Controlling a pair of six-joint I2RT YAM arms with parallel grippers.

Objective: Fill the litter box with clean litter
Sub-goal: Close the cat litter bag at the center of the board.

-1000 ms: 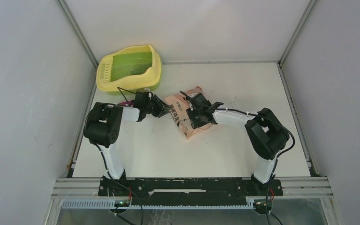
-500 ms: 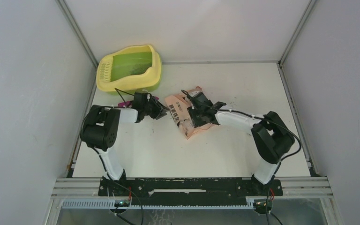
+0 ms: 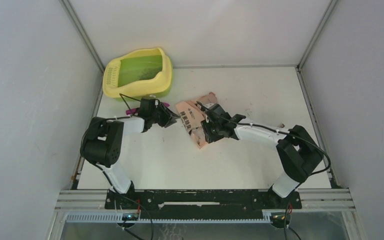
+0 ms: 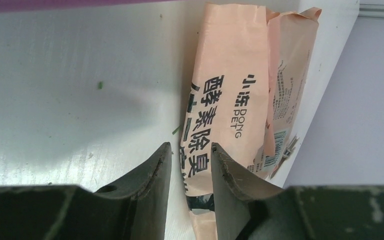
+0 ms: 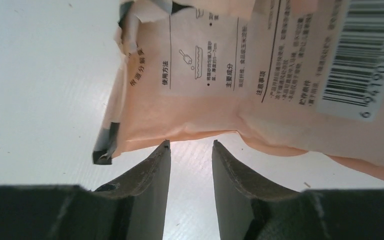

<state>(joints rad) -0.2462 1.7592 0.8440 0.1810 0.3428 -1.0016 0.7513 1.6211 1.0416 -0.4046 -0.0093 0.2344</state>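
The litter box point(image 3: 111, 75), yellow with a green basin, stands at the table's far left corner. Faint dark specks of clean litter point(image 3: 142, 76) lie in the basin. A flat pink-orange printed bag point(image 3: 194, 116) lies on the table between my two grippers. My left gripper point(image 3: 176, 120) is low at the bag's left edge. In the left wrist view, the left gripper point(image 4: 188, 146) is open, with the edge of the bag point(image 4: 235, 90) showing in the gap. My right gripper point(image 5: 190, 143) is open, its tips at the edge of the bag point(image 5: 205, 95), with bare table between the fingers.
A magenta scoop point(image 3: 130, 109) lies under the left arm, just in front of the litter box; it shows as a purple strip point(image 4: 55, 4) in the left wrist view. White walls close in the table on the left, back and right.
The right arm has stretched out flatter, its elbow sliding right and its gripper creeping along the bag. The left arm's elbow shifted a little left and toward the front. The bag has stayed put.
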